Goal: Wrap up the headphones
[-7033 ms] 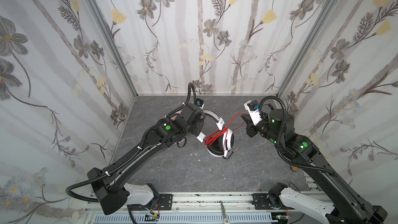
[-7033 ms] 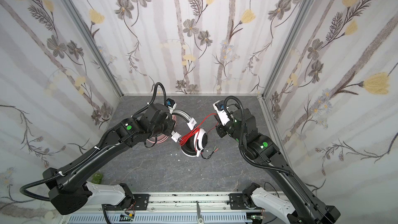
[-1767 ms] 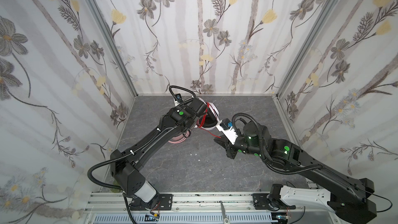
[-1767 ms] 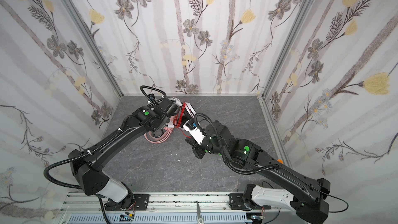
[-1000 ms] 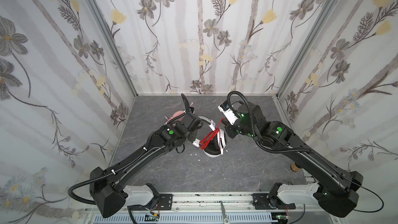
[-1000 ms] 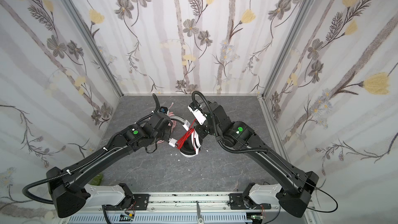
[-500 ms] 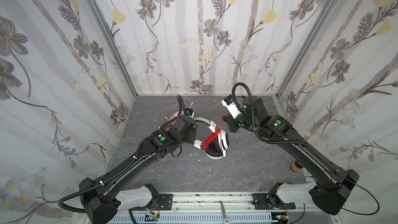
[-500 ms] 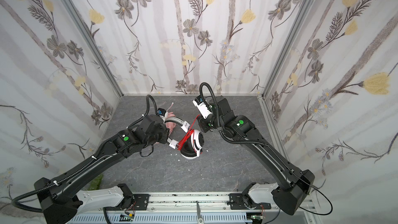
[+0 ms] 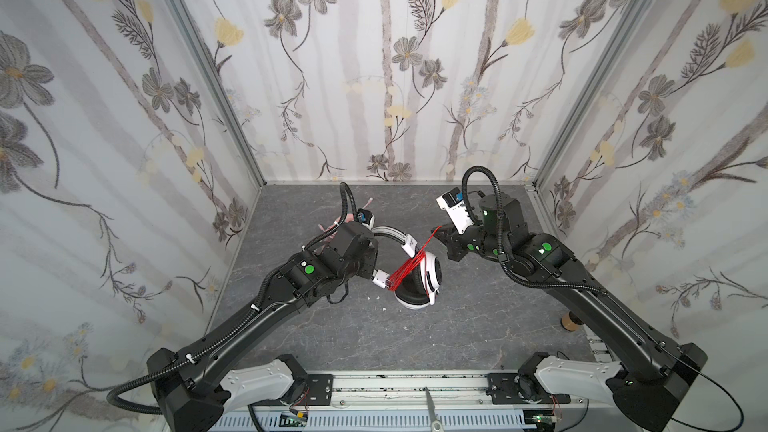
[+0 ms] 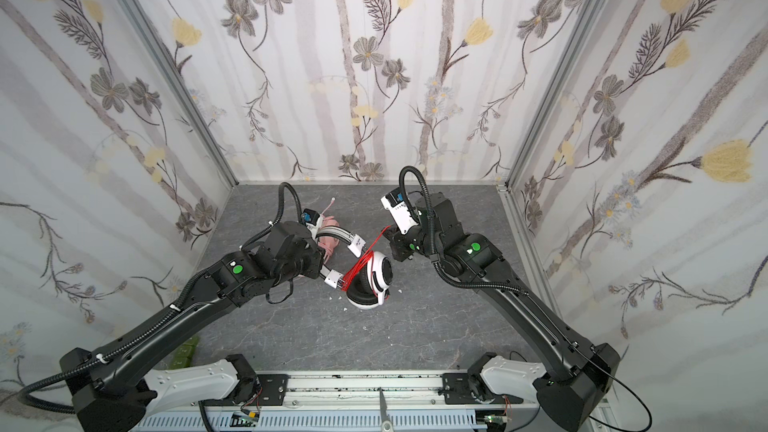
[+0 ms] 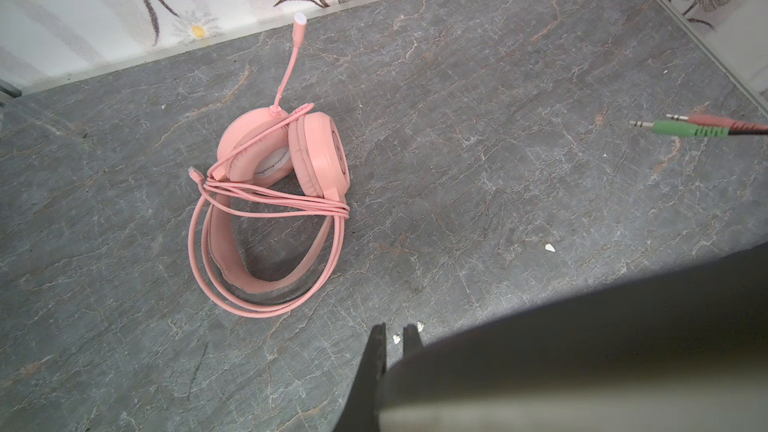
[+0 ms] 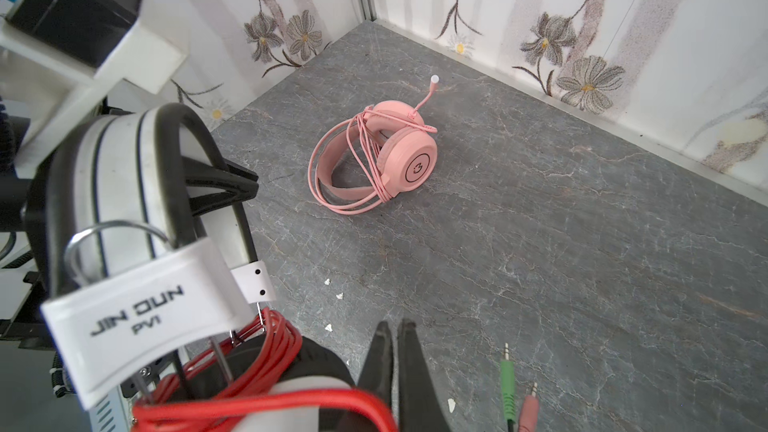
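In both top views the right fingers (image 9: pixel 445 236), clenched on the cord (image 9: pixel 409 268), are holding it to the upper right of the ear cups; left fingers (image 12: pixel 226 189) are clamping the headset (image 9: pixel 430 277).

Three walls (image 9: pixel 374 76) papered in white with pale grey stripes, grey-brown flowers and yellow blooms fill the upper part and both sides of the frame in both top views. Silver metal posts (image 9: pixel 210 72) run down the two back corners. The floor (image 9: pixel 478 326), lower centre, is a dark grey slab with marble-like veins and a few small white crumbs (image 9: pixel 384 309). A metal rail (image 9: pixel 395 382) crosses the bottom edge. The light is soft and even.
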Motion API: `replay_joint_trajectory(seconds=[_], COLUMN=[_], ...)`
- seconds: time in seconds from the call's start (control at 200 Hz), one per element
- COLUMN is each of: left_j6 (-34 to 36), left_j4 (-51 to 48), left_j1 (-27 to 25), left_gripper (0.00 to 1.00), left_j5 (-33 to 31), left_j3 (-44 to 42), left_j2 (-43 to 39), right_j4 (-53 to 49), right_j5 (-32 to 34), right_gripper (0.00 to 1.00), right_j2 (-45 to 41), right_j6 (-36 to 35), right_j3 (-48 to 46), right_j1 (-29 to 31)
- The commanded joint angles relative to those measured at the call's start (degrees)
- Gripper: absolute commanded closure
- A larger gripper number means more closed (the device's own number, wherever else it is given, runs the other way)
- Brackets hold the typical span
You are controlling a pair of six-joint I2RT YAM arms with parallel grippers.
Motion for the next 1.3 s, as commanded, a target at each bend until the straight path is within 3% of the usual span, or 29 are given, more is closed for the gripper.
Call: replay_joint_trajectory(seconds=[0.0,0.24,0.565,0.724,0.924,1.294], left_j6=[-1.0,-1.7,1.4,0.7,-0.3,-2.1], left_j4=[0.9,1.7,1.6,1.8,0.5,-0.4], left_j1=[0.8,2.7,2.7,2.7,2.8,3.8], left_gripper=[1.00,1.00,1.00,1.00,1.00,1.00], left_j5=[0.1,3.7,11.2,12.0,12.0,13.6], left_j3=[0.0,-0.6,-0.2,-0.3,1.6,6.4], left_j2=[-1.3,-3.2,-3.5,-3.9,-1.9,-0.6], right_j4=[3.6,5.8,7.2,7.6,10.0,15.7], right_j5=[0.6,-0.3,-1.2,-3.6,-7.5,-15.1], right_gripper=[1.00,1.00,0.99,0.81,0.46,0.41], right_j2=[-0.8,-3.8,0.1,1.6,0.0,-4.5], right_j6=[1.1,2.3,1.6,1.8,3.4,7.5], right_j3=[-1.6,-5.7,-3.2,-4.4,-10.0,-21.6], right_j1=[-0.2,-0.3,-0.6,-1.6,-5.2,-12.7])
